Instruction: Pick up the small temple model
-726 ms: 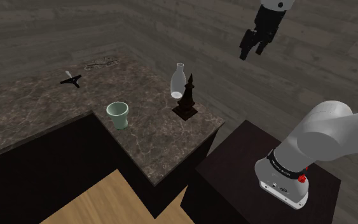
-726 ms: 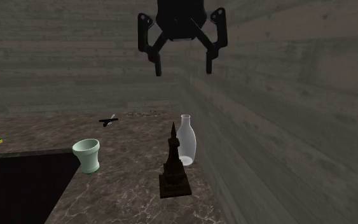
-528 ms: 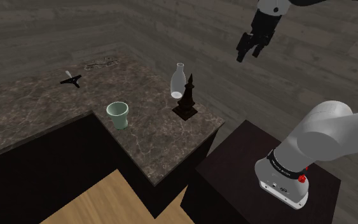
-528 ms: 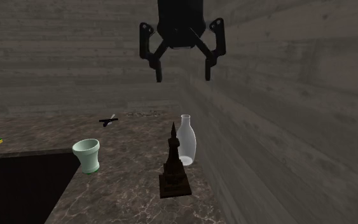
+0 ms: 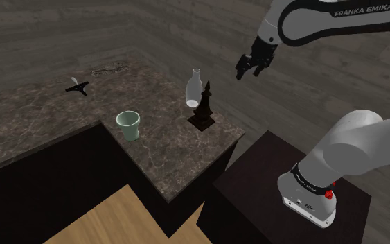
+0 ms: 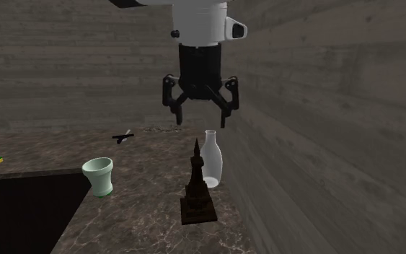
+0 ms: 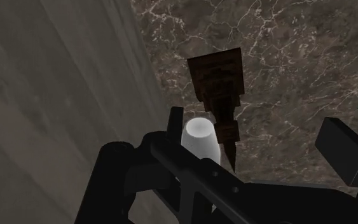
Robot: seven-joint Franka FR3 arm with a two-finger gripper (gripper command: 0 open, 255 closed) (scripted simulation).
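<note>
Right now I have the claw (image 6: pixel 201 120) hanging in the air with its two black fingers (image 6: pixel 179 115) spread wide and nothing between them. The shoulder view shows it the same way (image 5: pixel 249 72), up on the end of the white arm (image 5: pixel 325 17).

What I'm after is the temple model (image 6: pixel 197 185). It is dark brown, with a square stepped base and tiers that narrow into a thin pointed spire, and it stands upright on the mottled brown stone counter (image 6: pixel 136 224).

From the second exterior view, the model stands below the claw, its spire tip under the gap between the fingers, with open air between tip and fingertips. From the shoulder view the model (image 5: pixel 204 108) sits lower than the claw, clearly apart from it. Looking along the claw (image 7: pixel 257 133) in the wrist view, I see the model (image 7: pixel 217 89) from above, base farthest off and spire pointing back toward the camera. It lies ahead of the fingers, nearer the one beside the bottle than the other. Neither finger touches it.

A pale bottle (image 6: pixel 210 159) stands just beside the model, between it and the plank wall (image 6: pixel 324 108), also below the claw. Its round base shows close by one finger in the wrist view. A light green cup (image 6: pixel 99 176) stands on the counter well off to the other side of the model.
</note>
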